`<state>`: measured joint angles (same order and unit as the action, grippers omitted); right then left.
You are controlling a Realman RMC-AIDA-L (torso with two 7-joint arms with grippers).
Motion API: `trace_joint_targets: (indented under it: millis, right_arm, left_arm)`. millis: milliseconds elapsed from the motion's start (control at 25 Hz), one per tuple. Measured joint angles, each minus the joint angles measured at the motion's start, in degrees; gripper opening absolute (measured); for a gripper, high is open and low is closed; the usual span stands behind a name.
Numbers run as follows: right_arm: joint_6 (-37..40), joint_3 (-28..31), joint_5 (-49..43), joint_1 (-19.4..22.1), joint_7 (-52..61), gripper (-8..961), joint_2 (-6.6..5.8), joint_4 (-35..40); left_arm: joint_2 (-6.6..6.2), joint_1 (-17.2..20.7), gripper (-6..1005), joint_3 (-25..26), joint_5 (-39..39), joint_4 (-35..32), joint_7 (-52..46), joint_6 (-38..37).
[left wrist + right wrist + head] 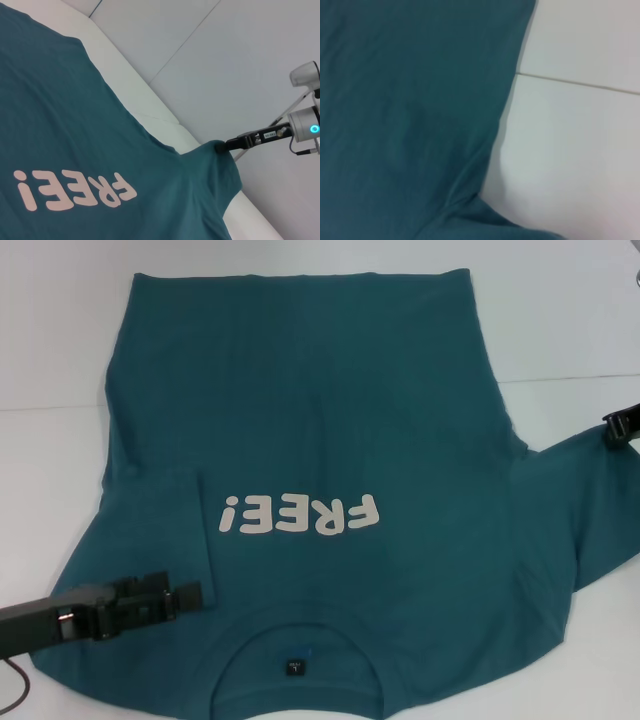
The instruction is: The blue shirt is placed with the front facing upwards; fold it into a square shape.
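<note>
The blue shirt (330, 410) lies flat on the white table (60, 360), front up, with its collar and dark neck label (294, 667) nearest me. The white "FREE!" lettering (300, 515) reads upside down. The shirt's left sleeve is folded inward as a flap (160, 530) over the body. My left gripper (195, 596) hovers above that flap's near corner. My right gripper (612, 430) is shut on the tip of the right sleeve. In the left wrist view the cloth (75, 125) rises to a peak at the right gripper (220, 147). The right wrist view shows only the shirt (410, 110) and the table.
A seam line (570, 378) crosses the white table behind the shirt. A thin cable (15, 690) hangs by my left arm at the near left. The right arm's wrist with a blue light (305, 127) shows beyond the table edge.
</note>
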<state>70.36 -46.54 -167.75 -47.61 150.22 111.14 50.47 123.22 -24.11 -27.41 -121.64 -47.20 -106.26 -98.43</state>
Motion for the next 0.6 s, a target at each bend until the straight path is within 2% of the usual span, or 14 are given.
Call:
trace_joint_targets:
  millis: [120, 600]
  right_arm:
    - [2.6, 0.0, 0.3, -0.5, -0.5, 17, 0.03, -0.1]
    - [11.1, -0.1, 3.3, -4.1, -2.8, 18, 1.61, -1.8]
  left_arm:
    - [0.00, 0.0, 957, 0.0, 0.0, 0.0, 0.0, 0.1]
    - [0.07, 0.1, 957, 0.0, 0.3, 0.1, 0.0, 1.1]
